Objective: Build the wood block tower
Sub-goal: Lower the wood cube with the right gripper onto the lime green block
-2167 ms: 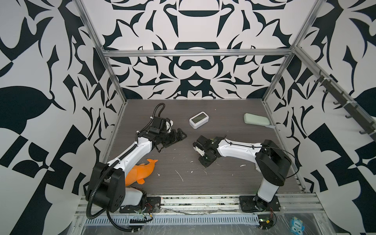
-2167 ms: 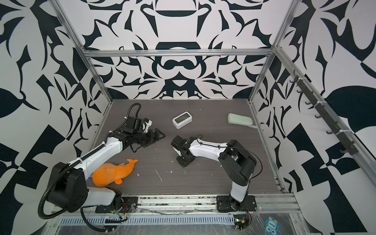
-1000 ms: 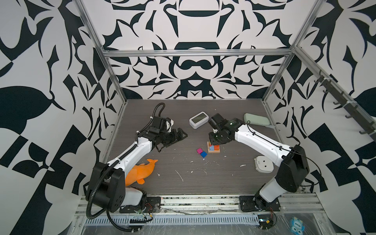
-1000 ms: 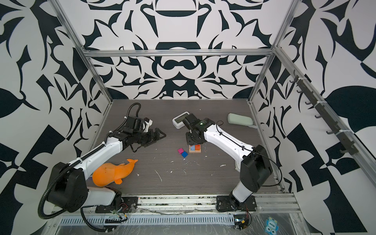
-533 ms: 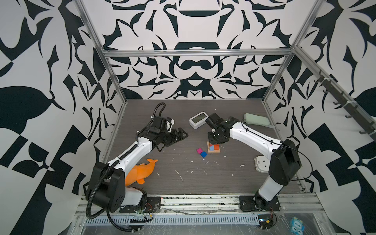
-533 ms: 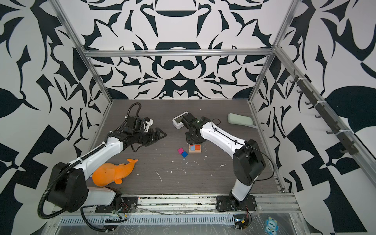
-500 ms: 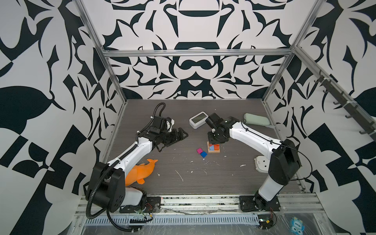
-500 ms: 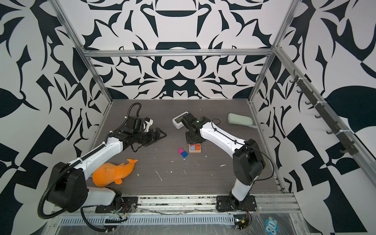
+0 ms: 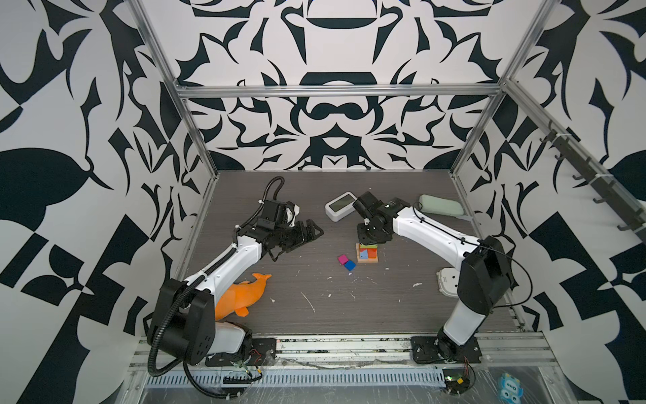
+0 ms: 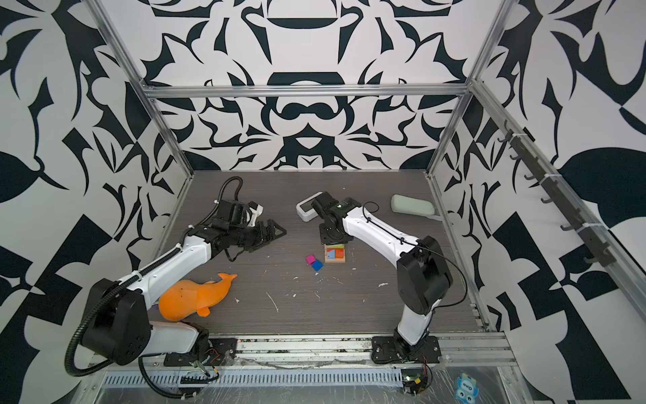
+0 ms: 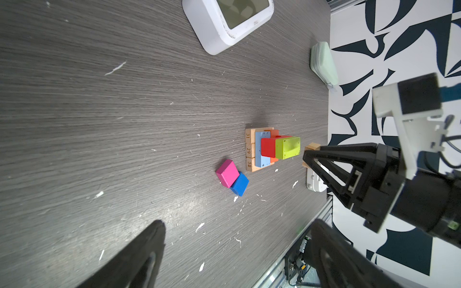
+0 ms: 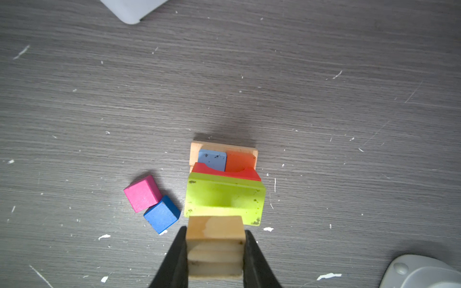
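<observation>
The tower (image 9: 367, 252) (image 10: 335, 253) stands mid-table: tan bars at the base, light blue and orange bars above, then a red block (image 11: 268, 147) and a lime green block (image 12: 224, 197) on top. My right gripper (image 12: 215, 230) (image 9: 372, 238) hangs just over its far side, shut on a tan wood block (image 12: 215, 245) (image 11: 311, 147). Touching each other on the table left of the tower lie a magenta cube (image 9: 343, 259) (image 12: 142, 193) and a dark blue cube (image 9: 350, 266) (image 12: 162, 214). My left gripper (image 9: 309, 231) (image 11: 237, 224) hovers open and empty, well left of the tower.
A white digital clock (image 9: 339, 205) sits behind the tower, close to the right arm. A pale green case (image 9: 440, 209) lies at the back right, a white round device (image 9: 447, 281) at the right edge. An orange dolphin toy (image 9: 244, 295) lies by the left arm's base.
The right arm swung up from low over the middle of the table to above the tower with the tan block, then edged slightly away from it. The left arm has not moved.
</observation>
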Robot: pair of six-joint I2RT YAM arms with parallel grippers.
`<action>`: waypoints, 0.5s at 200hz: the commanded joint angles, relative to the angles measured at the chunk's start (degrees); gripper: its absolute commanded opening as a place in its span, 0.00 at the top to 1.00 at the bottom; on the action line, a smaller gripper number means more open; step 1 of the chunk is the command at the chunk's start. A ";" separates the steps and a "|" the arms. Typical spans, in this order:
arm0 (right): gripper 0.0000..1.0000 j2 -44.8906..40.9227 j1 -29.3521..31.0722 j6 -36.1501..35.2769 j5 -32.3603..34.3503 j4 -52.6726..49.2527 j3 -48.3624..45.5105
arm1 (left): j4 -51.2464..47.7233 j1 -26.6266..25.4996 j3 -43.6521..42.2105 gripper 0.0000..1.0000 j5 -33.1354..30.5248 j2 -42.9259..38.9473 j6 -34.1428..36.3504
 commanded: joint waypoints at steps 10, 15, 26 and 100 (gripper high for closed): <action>0.73 0.00 -0.26 1.58 1.50 0.43 1.42 | 0.19 -0.16 0.93 0.06 0.95 0.41 -0.11; 0.73 -0.01 -0.34 1.58 1.61 0.37 1.42 | 0.22 -0.18 0.90 0.06 0.88 0.42 -0.14; 0.73 0.20 -0.41 1.77 1.60 0.36 1.36 | 0.08 -0.13 0.88 0.06 0.94 0.43 -0.15; 0.73 1.04 -0.53 2.11 1.17 1.06 0.90 | -0.03 -0.15 0.61 0.06 0.71 0.27 -0.08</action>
